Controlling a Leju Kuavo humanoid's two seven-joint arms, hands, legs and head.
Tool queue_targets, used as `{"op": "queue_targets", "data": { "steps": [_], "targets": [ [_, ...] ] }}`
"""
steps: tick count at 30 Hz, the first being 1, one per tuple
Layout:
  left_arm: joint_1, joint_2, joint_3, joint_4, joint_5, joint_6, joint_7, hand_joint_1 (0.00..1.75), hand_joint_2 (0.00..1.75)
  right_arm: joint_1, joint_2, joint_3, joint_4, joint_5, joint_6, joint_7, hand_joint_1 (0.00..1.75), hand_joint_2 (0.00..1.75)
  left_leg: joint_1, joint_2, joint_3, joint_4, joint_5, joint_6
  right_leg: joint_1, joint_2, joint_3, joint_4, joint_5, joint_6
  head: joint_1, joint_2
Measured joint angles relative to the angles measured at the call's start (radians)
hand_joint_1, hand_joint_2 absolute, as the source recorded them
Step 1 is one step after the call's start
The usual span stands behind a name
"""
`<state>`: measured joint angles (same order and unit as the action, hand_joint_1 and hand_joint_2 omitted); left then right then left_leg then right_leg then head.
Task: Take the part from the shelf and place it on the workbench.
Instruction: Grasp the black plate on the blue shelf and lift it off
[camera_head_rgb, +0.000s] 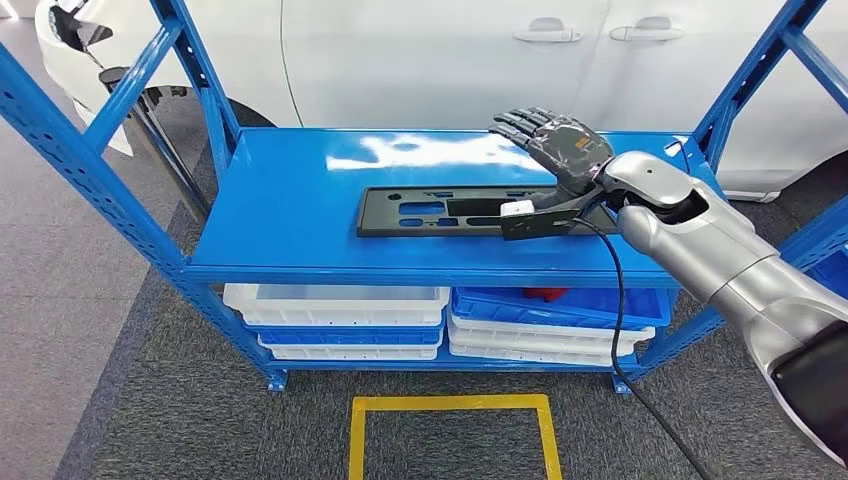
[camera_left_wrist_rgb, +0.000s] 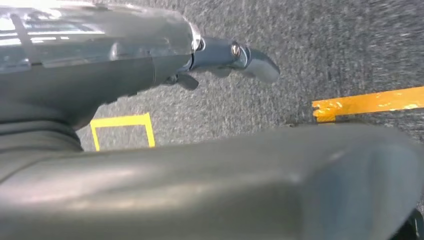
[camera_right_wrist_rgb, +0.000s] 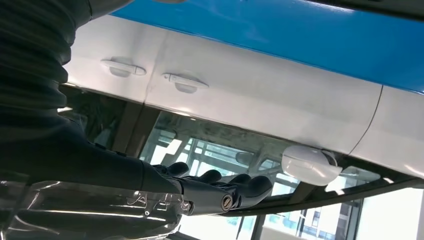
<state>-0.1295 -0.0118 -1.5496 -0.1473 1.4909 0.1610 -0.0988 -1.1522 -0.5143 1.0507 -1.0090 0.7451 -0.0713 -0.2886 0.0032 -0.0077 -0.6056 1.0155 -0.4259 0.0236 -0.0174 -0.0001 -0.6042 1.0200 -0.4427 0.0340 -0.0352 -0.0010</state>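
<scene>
A flat black plastic part (camera_head_rgb: 470, 211), long and rectangular with cut-out slots, lies at the centre of the head view on the glossy blue metal shelf (camera_head_rgb: 290, 200). The right robot hand (camera_head_rgb: 555, 140) hovers above its right end, fingers spread wide, holding nothing. White and blue bins (camera_head_rgb: 340, 320) sit stacked below. A white car (camera_head_rgb: 450, 60) stands behind. The left robot hand (camera_left_wrist_rgb: 225, 55) hangs over grey carpet (camera_left_wrist_rgb: 325, 45); its grip is unclear.
</scene>
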Motion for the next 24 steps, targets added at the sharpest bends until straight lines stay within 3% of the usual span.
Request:
{"op": "queue_targets", "data": {
  "steps": [2, 4, 5, 6, 7, 8, 10, 12, 16, 17, 20, 21, 22, 24],
  "targets": [
    [-0.001, -0.001, 0.000, 0.000, -0.002, 0.000, -0.001, 0.00, 0.00, -0.002, -0.005, 0.001, 0.000, -0.019, 0.000, 0.004, 0.00, 1.75, 0.002, 0.001, 0.004, -0.010, 0.006, 0.012, -0.002, 0.000, -0.025, 0.057, -0.039, 0.007, 0.000, 0.000],
    [-0.001, -0.001, 0.000, 0.000, -0.004, 0.000, -0.001, 0.00, 0.00, -0.003, -0.015, 0.001, 0.000, -0.033, 0.001, 0.006, 0.00, 1.75, -0.001, 0.001, 0.003, -0.011, 0.007, 0.017, -0.003, 0.000, -0.086, 0.188, -0.102, 0.009, 0.000, 0.000],
    [0.000, -0.001, 0.000, 0.000, -0.005, 0.000, -0.001, 0.00, 0.00, -0.003, -0.020, 0.001, 0.000, -0.036, 0.002, 0.006, 0.00, 1.75, -0.002, 0.001, 0.003, -0.010, 0.006, 0.018, -0.003, 0.000, -0.116, 0.247, -0.122, 0.010, 0.000, 0.000],
    [0.001, -0.001, 0.000, 0.000, -0.006, 0.000, -0.001, 0.00, 0.00, -0.003, -0.025, 0.001, 0.000, -0.038, 0.005, 0.006, 0.00, 1.75, -0.003, 0.001, 0.003, -0.009, 0.006, 0.019, -0.003, 0.000, -0.132, 0.278, -0.123, 0.011, 0.000, 0.000],
    [0.001, -0.002, 0.000, 0.000, -0.006, 0.000, -0.001, 0.00, 0.00, -0.002, -0.028, 0.001, 0.000, -0.039, 0.009, 0.006, 0.00, 1.75, -0.004, 0.001, 0.003, -0.008, 0.005, 0.019, -0.003, 0.000, -0.130, 0.267, -0.106, 0.011, 0.000, 0.000],
    [0.001, -0.002, 0.000, 0.000, -0.006, 0.000, -0.001, 0.00, 0.00, -0.003, -0.030, 0.001, 0.000, -0.040, 0.014, 0.006, 0.00, 1.75, -0.004, 0.001, 0.004, -0.006, 0.004, 0.018, -0.003, 0.000, -0.108, 0.219, -0.073, 0.009, 0.000, 0.000],
    [0.000, -0.003, 0.000, 0.000, -0.007, 0.000, -0.001, 0.00, 0.00, -0.004, -0.033, 0.002, 0.000, -0.041, 0.026, 0.004, 0.00, 1.75, -0.006, 0.000, 0.002, 0.001, -0.002, 0.012, -0.001, 0.000, -0.044, 0.080, -0.010, 0.004, 0.000, 0.000],
    [-0.001, -0.004, 0.000, 0.000, -0.007, 0.000, -0.002, 0.00, 0.00, -0.004, -0.033, 0.007, 0.001, -0.039, 0.034, 0.001, 0.00, 1.75, -0.009, 0.000, -0.001, 0.006, -0.005, 0.004, 0.004, 0.000, -0.011, 0.008, 0.010, -0.004, 0.000, 0.000],
    [-0.003, -0.005, 0.000, 0.000, -0.006, 0.000, -0.004, 0.00, 0.00, 0.009, -0.017, 0.031, 0.029, -0.032, 0.020, -0.012, 0.00, 1.75, -0.008, 0.000, -0.006, 0.021, -0.020, -0.016, 0.001, 0.000, -0.006, -0.005, 0.014, -0.025, 0.000, 0.000],
    [-0.004, -0.005, 0.000, 0.000, -0.005, 0.000, -0.004, 0.00, 0.00, 0.015, -0.007, 0.037, 0.042, -0.031, 0.013, -0.015, 0.00, 1.75, -0.007, 0.001, -0.021, 0.054, -0.041, -0.022, -0.002, -0.001, -0.003, -0.009, 0.016, -0.030, 0.000, 0.000],
    [-0.002, -0.006, 0.000, 0.000, -0.004, 0.000, -0.003, 0.00, 0.00, 0.041, 0.023, 0.052, 0.086, -0.030, -0.012, -0.025, 0.00, 1.75, 0.001, 0.001, -0.107, 0.236, -0.123, -0.035, -0.003, -0.003, -0.002, -0.010, 0.016, -0.036, 0.000, 0.000],
    [-0.001, -0.007, 0.000, 0.000, -0.004, 0.000, -0.003, 0.00, 0.00, 0.051, 0.034, 0.057, 0.103, -0.030, -0.021, -0.027, 0.00, 1.75, 0.003, 0.001, -0.127, 0.274, -0.129, -0.037, -0.003, -0.002, -0.002, -0.009, 0.015, -0.036, 0.000, 0.000],
    [0.000, -0.007, 0.000, 0.000, -0.003, 0.000, -0.002, 0.00, 0.00, 0.062, 0.045, 0.062, 0.118, -0.030, -0.029, -0.029, 0.00, 1.75, 0.004, 0.001, -0.128, 0.274, -0.117, -0.038, -0.003, -0.002, -0.002, -0.009, 0.015, -0.036, 0.000, 0.000],
    [0.000, -0.007, 0.000, 0.000, -0.003, 0.000, -0.001, 0.00, 0.00, 0.079, 0.066, 0.068, 0.146, -0.028, -0.044, -0.031, 0.00, 1.75, 0.006, 0.002, -0.080, 0.171, -0.054, -0.034, -0.003, 0.000, -0.001, -0.007, 0.014, -0.034, 0.000, 0.000]
  ]
}}
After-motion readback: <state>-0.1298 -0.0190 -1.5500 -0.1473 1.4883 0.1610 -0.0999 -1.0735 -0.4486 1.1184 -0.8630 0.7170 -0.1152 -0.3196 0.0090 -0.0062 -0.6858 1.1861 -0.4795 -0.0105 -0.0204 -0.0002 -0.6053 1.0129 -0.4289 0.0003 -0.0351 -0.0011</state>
